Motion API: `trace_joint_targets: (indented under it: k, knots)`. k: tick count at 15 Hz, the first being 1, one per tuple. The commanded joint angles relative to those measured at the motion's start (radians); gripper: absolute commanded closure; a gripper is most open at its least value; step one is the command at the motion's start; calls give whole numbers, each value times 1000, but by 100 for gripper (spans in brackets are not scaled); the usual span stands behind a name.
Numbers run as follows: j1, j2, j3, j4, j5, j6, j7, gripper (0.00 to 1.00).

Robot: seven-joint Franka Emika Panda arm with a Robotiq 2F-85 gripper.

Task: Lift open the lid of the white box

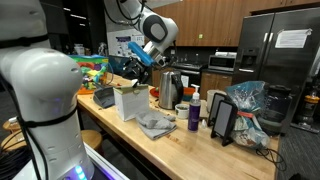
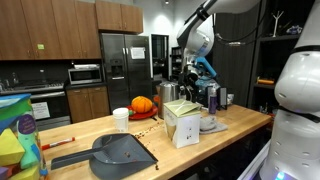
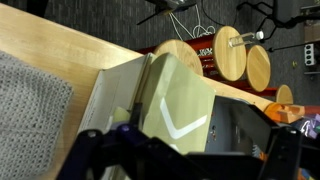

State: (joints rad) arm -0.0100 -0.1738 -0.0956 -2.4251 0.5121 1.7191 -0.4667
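On the long wooden desk (image 1: pixel 195 146), one white rectangular cardboard box (image 1: pixel 128 102) stands mid-surface, its lid apparently tipped up, with the single black claw (image 1: pixel 134 67) above it, fingers spread, gripping nothing.

- Premises: kitchen.
- Stainless refrigerator (image 2: pixel 122 65) stands at the rear.
- Microwave (image 2: pixel 85 74) sits beside the refrigerator, with wooden cabinets (image 2: pixel 50 25) overhead.
- Wooden worktop (image 2: pixel 235 127) runs before the refrigerator.

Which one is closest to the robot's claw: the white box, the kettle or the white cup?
The white box. The gripper hangs just above it, and it takes up the middle of the wrist view; the kettle and white cup stand farther off.
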Motion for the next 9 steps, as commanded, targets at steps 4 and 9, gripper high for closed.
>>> trace_joint_targets:
  k: [4,9]
  knots:
    - [-1,-9,-1,20,53,-33,-36,0]
    - [2,-13,5,30,70,-46,-45,0]
